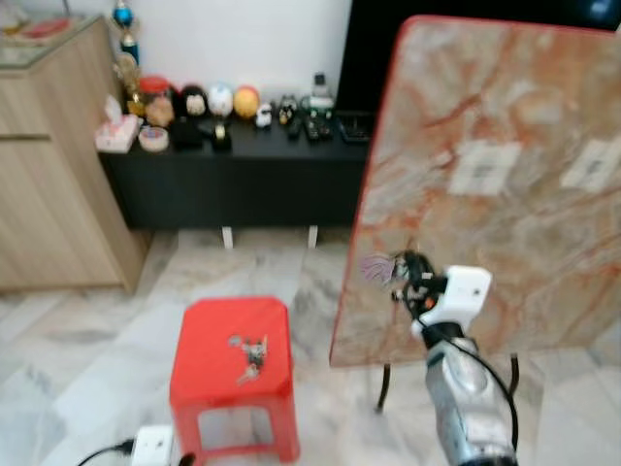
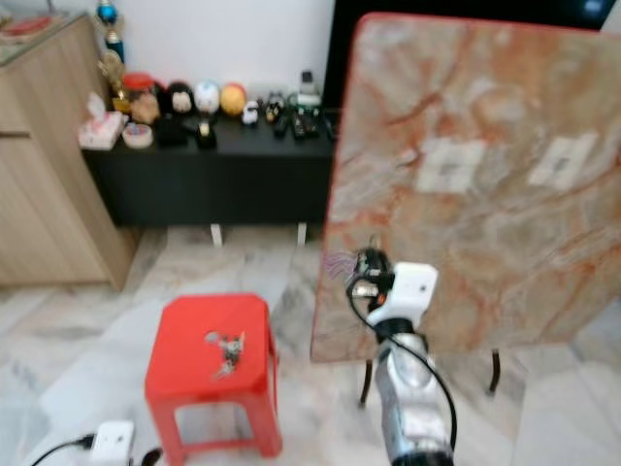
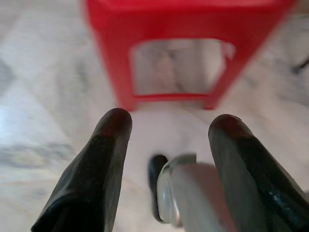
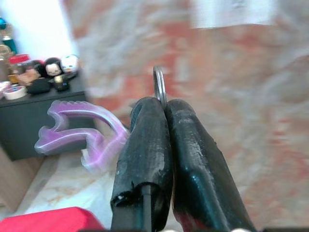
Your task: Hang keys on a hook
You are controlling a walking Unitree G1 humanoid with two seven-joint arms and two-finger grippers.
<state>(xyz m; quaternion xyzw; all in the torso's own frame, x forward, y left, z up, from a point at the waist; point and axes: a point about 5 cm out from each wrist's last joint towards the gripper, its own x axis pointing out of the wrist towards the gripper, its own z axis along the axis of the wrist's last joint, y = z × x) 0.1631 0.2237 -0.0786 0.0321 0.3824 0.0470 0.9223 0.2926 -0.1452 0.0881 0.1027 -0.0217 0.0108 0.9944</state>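
Observation:
My right gripper (image 1: 403, 269) is raised in front of an upright marble-patterned board (image 1: 505, 116) with a red rim. Its fingers (image 4: 145, 145) are shut on a metal key ring (image 4: 159, 84), and a translucent purple tag (image 4: 79, 130) hangs off to one side. Two white square hook pads (image 1: 480, 167) (image 1: 592, 163) sit higher on the board, above and to the right of the gripper. A second bunch of keys (image 1: 250, 355) lies on a red plastic stool (image 1: 233, 388). My left gripper (image 3: 166, 130) hangs low and open near the floor, facing the stool's legs.
A black low cabinet (image 1: 243, 180) along the back wall carries figurines and remotes. A wooden cabinet (image 1: 53, 165) stands at the left. Thin dark legs (image 1: 385, 383) show under the board. Marble floor (image 1: 87, 349) surrounds the stool.

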